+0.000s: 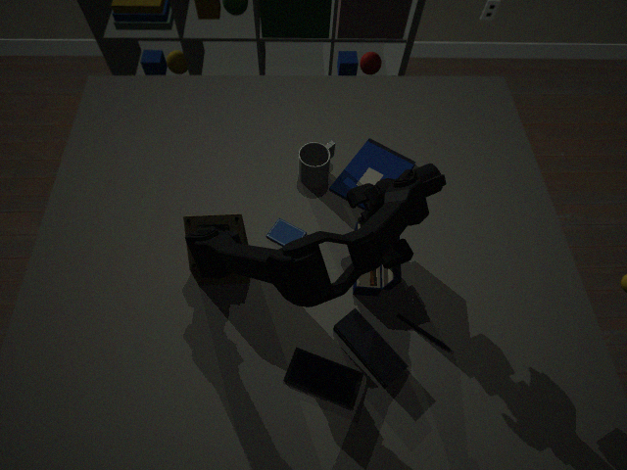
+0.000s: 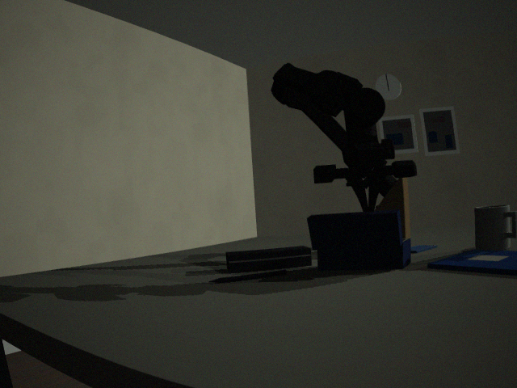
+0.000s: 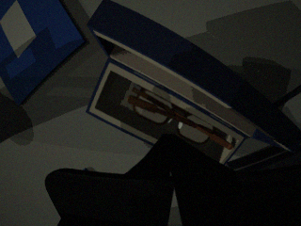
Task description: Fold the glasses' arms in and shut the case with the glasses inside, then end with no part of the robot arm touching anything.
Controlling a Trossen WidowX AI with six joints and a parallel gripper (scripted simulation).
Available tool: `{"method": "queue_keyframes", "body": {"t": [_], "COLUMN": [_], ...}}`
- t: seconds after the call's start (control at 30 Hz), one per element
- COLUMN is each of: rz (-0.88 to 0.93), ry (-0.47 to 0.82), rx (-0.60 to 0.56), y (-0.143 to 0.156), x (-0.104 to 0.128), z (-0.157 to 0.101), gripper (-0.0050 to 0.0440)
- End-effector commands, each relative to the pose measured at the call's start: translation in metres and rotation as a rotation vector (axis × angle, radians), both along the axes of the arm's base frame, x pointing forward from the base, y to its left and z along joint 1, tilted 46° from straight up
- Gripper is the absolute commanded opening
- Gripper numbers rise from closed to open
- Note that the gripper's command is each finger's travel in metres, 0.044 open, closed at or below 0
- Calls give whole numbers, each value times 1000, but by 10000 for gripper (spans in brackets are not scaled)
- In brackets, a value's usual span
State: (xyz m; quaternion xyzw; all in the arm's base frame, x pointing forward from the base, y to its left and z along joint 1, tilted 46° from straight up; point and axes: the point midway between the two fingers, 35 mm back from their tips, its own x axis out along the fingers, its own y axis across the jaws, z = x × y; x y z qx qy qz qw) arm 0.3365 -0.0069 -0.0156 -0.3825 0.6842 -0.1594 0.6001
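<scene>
The blue glasses case lies open on the table right of the middle. Its lid stands up along one long side. The brown-framed glasses lie inside the tray. My gripper is shut and empty. It points down with its tips at the top edge of the case, over the tray. I cannot tell whether it touches the case. In the overhead view the arm hides the gripper and most of the case.
A grey mug and a blue notebook lie behind the case. A small blue card lies near the arm's base. Two dark boxes and a pen lie in front.
</scene>
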Motion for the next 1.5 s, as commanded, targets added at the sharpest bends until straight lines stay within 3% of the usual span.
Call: {"method": "queue_keyframes", "body": {"t": [0.0,1.47], "rz": [-1,-1], "ry": [1,1], "rx": [0,0], "y": [2,20], "x": [1,4], "z": [-4,-22], "gripper": [0,0]}}
